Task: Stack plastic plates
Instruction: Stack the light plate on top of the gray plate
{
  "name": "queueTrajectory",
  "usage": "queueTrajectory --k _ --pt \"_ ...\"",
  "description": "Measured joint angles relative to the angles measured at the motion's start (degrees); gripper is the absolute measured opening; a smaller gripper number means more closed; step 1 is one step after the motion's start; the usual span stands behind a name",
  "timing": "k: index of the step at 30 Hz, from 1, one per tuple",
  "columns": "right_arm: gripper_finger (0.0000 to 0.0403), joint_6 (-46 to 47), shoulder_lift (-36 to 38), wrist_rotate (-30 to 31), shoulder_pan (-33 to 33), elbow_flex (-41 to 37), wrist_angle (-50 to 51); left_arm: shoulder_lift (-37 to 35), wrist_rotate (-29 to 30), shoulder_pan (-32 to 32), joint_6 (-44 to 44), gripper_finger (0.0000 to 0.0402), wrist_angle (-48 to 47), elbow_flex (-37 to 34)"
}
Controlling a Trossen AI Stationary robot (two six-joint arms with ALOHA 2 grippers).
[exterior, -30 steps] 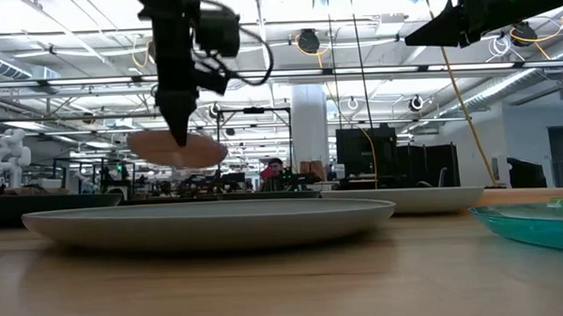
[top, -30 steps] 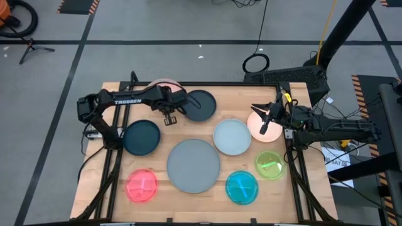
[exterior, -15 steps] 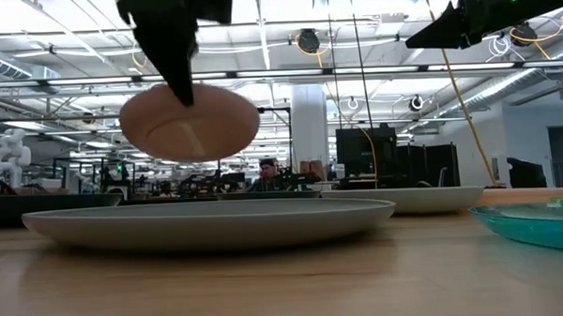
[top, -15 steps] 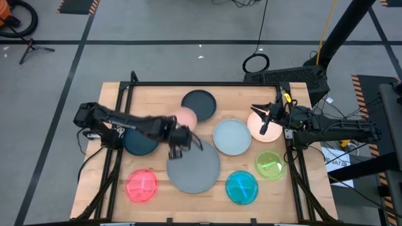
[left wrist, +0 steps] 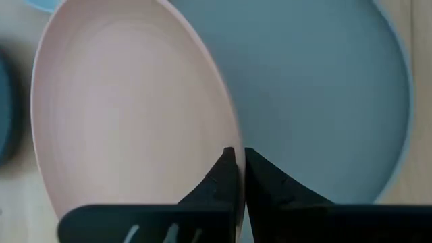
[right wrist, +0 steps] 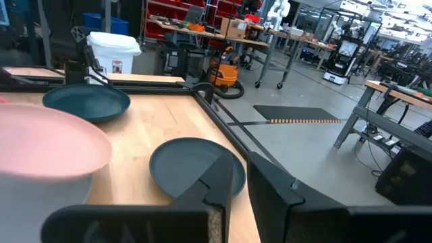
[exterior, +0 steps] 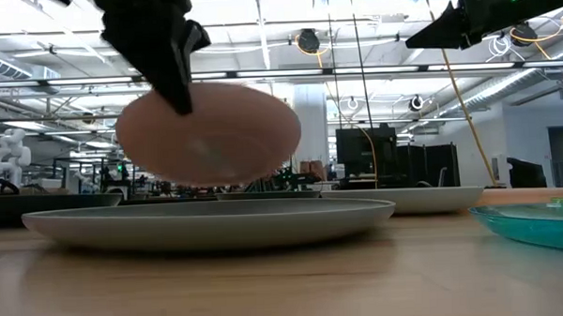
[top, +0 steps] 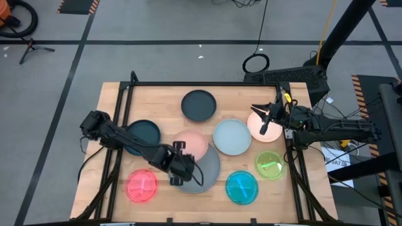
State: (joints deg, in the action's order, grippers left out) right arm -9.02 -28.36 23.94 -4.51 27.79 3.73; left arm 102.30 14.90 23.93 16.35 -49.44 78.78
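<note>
One round peach-pink plastic plate (top: 191,143) hangs over the large grey plate (top: 207,168), its rim pinched by the left hand (top: 178,177); the right hand (top: 265,123) is empty above another peach plate (top: 255,121).

Peach-pink plate (top: 190,144) tilted, raised over the large grey plate (top: 210,171) at desk centre, rim nipped in the left pincer (top: 178,172); second peach-pink plate (top: 255,123) lying flat at the right edge; pale blue (top: 232,136), two dark teal (top: 199,105) (top: 144,133), red (top: 142,186), cyan (top: 242,187), green (top: 269,164) lying flat, apart
</note>
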Motion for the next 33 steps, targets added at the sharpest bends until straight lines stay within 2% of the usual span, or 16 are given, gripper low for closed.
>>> queueTrajectory --k 9,14,33 --pt "0.0038 -0.07 0.0 0.0 0.0 0.0 0.0 1.68 -0.1 1.03 1.4 0.0018 0.49 1.38" --pt "0.0038 -0.11 0.0 0.0 0.0 0.0 -0.02 2.59 -3.25 1.71 3.31 0.0026 2.13 1.38" --pt "0.0038 0.81 0.0 -0.02 -0.02 0.0 0.0 3.5 -4.24 2.46 5.48 0.0032 6.74 1.36"
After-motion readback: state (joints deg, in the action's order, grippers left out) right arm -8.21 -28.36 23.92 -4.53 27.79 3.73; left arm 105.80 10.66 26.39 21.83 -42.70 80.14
